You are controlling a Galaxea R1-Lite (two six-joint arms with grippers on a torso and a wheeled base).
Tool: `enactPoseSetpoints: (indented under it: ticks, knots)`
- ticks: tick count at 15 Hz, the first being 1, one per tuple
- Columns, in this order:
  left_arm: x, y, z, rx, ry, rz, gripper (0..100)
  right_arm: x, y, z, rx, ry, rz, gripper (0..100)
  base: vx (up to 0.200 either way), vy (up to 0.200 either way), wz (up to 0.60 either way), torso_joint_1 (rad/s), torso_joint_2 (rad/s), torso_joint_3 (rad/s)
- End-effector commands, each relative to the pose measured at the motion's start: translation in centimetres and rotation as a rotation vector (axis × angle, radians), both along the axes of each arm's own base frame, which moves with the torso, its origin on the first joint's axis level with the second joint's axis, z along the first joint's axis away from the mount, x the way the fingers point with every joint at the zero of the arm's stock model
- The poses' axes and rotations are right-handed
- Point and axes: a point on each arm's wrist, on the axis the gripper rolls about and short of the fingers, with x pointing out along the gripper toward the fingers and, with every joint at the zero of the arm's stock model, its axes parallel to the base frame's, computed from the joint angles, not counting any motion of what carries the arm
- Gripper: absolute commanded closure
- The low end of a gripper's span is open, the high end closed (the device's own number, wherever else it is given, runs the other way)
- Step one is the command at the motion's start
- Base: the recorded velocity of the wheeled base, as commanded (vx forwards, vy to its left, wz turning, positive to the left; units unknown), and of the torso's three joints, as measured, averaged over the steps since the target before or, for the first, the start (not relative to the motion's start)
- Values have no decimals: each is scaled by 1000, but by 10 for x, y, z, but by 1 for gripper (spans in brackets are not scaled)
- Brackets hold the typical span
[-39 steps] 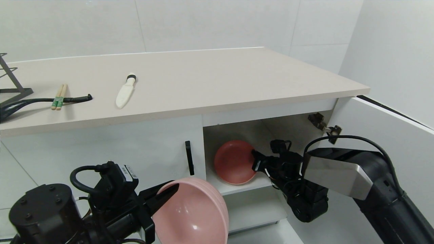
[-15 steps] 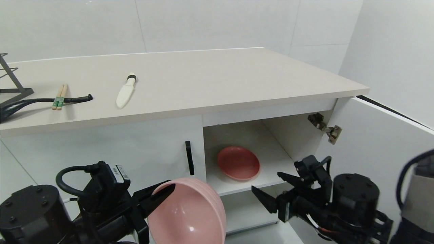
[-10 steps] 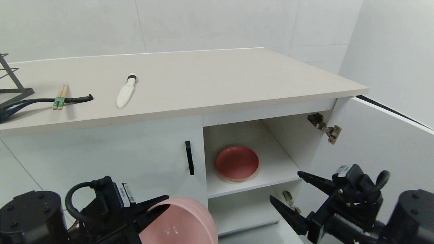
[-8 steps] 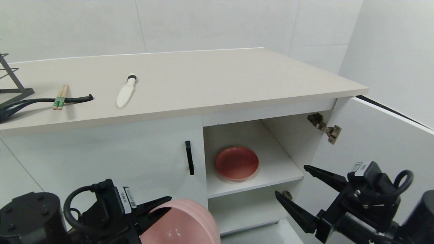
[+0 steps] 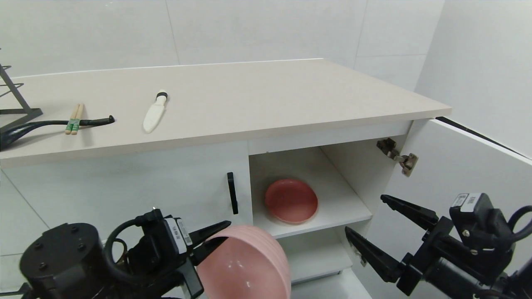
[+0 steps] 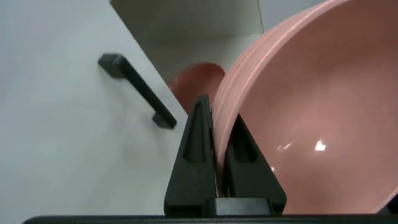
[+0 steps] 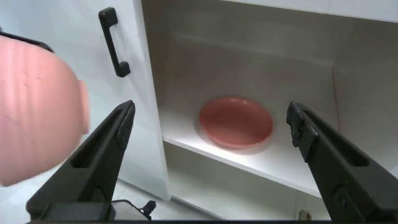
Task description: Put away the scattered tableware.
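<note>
My left gripper [image 5: 214, 238] is shut on the rim of a pale pink bowl [image 5: 245, 265], held low in front of the closed left cabinet door; the wrist view shows the rim of the bowl [image 6: 298, 124] pinched between its fingers. A darker red plate [image 5: 291, 200] lies flat on the upper shelf [image 5: 341, 207] of the open cabinet, and the right wrist view also shows the plate [image 7: 236, 121]. My right gripper [image 5: 372, 230] stands open and empty, low at the right in front of the cabinet. On the countertop lie a cream knife [image 5: 154, 111], chopsticks [image 5: 72, 119] and a black ladle [image 5: 58, 123].
The right cabinet door [image 5: 457, 166] is swung wide open beside my right arm. The left door has a black handle [image 5: 232, 193]. A black wire rack [image 5: 14, 99] stands at the counter's far left. A lower shelf [image 5: 316, 257] sits under the plate.
My right gripper let go of the red plate on the shelf, opened, and drew back out of the cabinet to the lower right. The left gripper dipped, then shifted right with the bowl.
</note>
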Motion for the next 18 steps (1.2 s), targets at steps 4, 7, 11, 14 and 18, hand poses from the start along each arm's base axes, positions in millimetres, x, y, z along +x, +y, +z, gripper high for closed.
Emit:
enactPoseSetpoints:
  ticks: [4, 7, 11, 14, 18]
  knots:
    - [23, -47, -45, 95, 81, -52, 100, 0, -1, 0, -3, -1, -1, 0, 0, 0, 0, 0, 0, 0]
    - [41, -65, -47, 76, 41, 27, 100, 0, -1, 0, -2, 0, -2, 0, 0, 0, 0, 0, 0, 0]
    - [60, -94, -36, -46, 3, 136, 100, 1, -1, -1, -3, 1, -8, 0, 0, 0, 0, 0, 0, 0]
    - [68, -129, -35, -137, -20, 223, 100, 9, -6, -4, -16, 17, -56, 0, 0, 0, 0, 0, 0, 0]
    - [78, -145, -20, -237, -54, 272, 100, 35, -9, -18, -40, 70, -149, 0, 0, 0, 0, 0, 0, 0]
